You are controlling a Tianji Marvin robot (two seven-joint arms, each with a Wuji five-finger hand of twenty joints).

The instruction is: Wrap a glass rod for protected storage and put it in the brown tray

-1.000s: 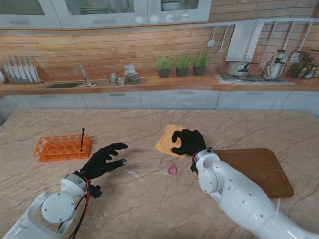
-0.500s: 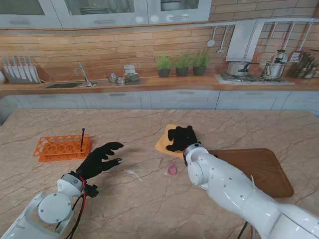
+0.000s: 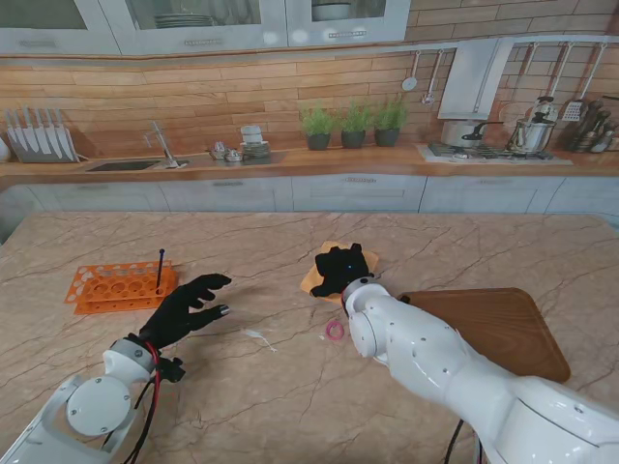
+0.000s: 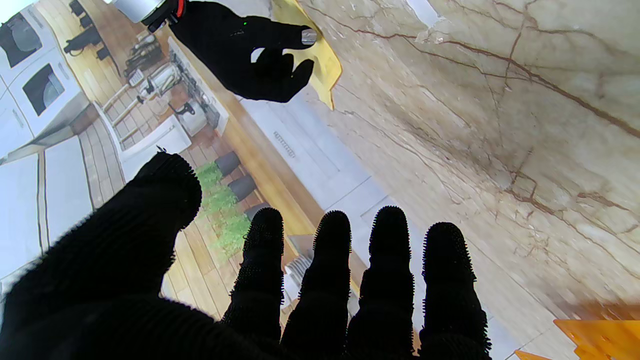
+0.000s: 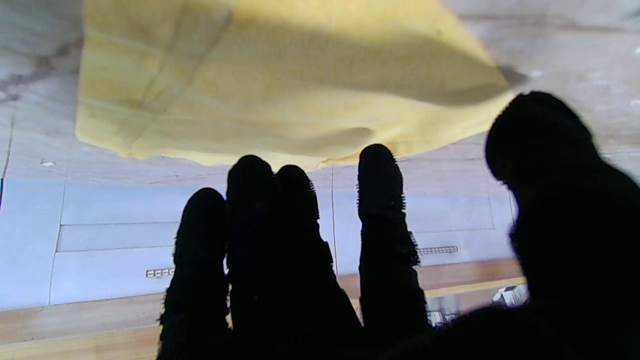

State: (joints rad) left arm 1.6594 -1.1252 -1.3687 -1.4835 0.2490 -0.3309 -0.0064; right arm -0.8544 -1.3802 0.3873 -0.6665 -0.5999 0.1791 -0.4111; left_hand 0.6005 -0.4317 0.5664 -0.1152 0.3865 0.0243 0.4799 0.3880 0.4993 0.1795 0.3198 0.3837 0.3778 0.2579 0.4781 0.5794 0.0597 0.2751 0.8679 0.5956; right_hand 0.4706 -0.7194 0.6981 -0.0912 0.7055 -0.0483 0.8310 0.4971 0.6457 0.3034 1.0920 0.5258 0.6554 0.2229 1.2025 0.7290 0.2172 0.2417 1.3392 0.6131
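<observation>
On the far left of the marble table (image 3: pixel 242 387) stands one orange rack (image 3: pixel 121 286) with many round holes, and one thin dark rod (image 3: pixel 160 270) stands upright in it, at its right end. Whether this is the glass rod I cannot tell; it is too thin to see well.

Next comes the left hand (image 3: pixel 186 307), one black-gloved hand just right of the rack. It holds nothing; its five fingers (image 4: pixel 331 280) are stretched and spread apart, a little over the table.

Between the two hands one small pale scrap (image 3: pixel 258 336) lies on the marble; what it is I cannot make out. A little more to the right lies one small pink ring (image 3: pixel 335 331), just beside the white right arm.

Then there is one yellow cloth (image 3: pixel 313 280), lying flat. The right hand (image 3: pixel 340 268) is over it, palm down. In the right wrist view its fingers (image 5: pixel 380 200) are straight and loose, not closed on the cloth (image 5: pixel 280 80).

On the far right lies one brown tray (image 3: pixel 503 324), with nothing visible in it.
</observation>
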